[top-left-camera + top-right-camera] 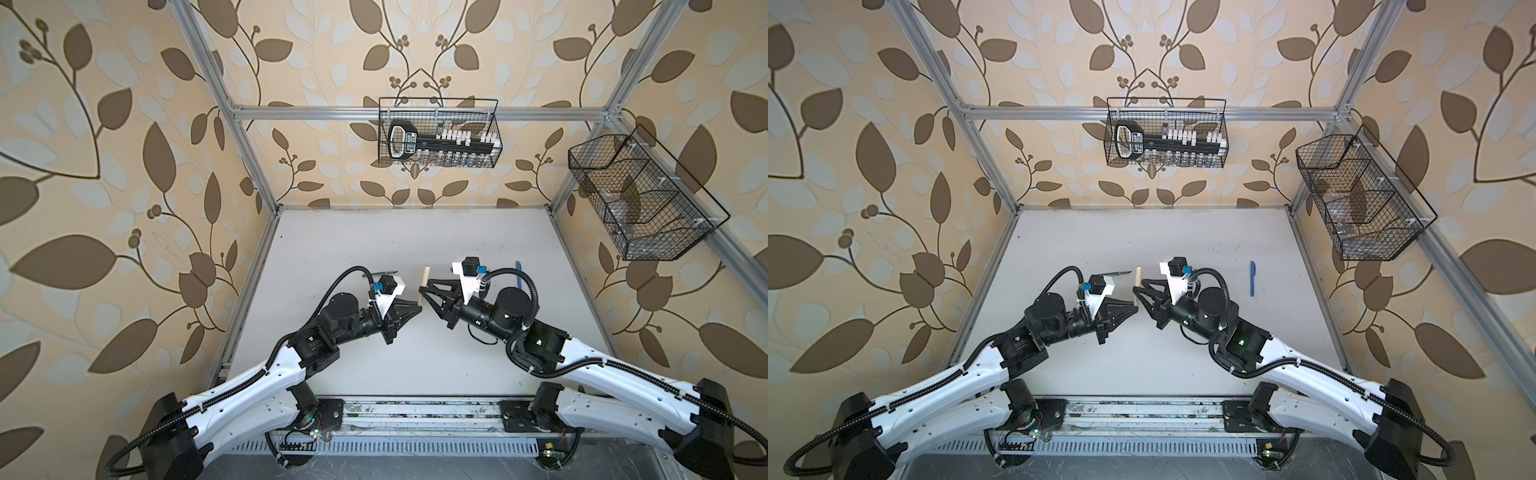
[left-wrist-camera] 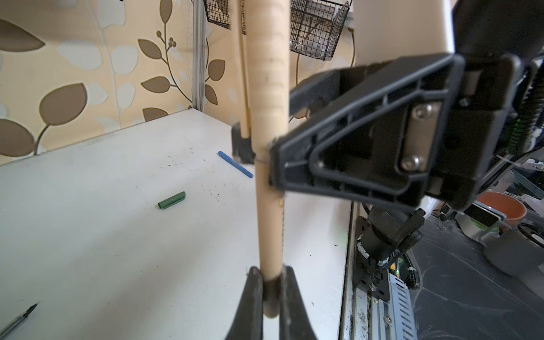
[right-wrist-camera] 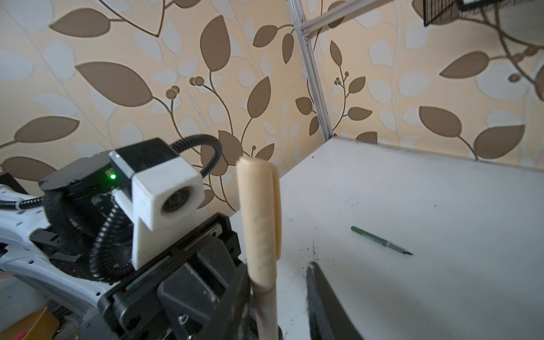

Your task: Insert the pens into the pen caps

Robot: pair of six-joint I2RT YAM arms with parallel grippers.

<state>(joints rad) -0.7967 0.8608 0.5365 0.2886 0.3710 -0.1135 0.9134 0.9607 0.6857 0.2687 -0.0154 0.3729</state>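
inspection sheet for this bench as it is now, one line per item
surface: white table, dark specks and scuffs
job's things: tan pen capped, held off the table; blue pen looks capped, lying flat; green pen uncapped, lying flat; green cap lying apart from it
clutter: nothing seen
hands: left hand shut on tan pen's barrel end; right hand open around it
cables: black hoses loop at both wrists, clear of the pens
surroundings: wire baskets on the frame; leaf wallpaper

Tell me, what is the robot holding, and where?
The left gripper pinches the tan pen near its back end. The right gripper is open around the pen, not gripping.
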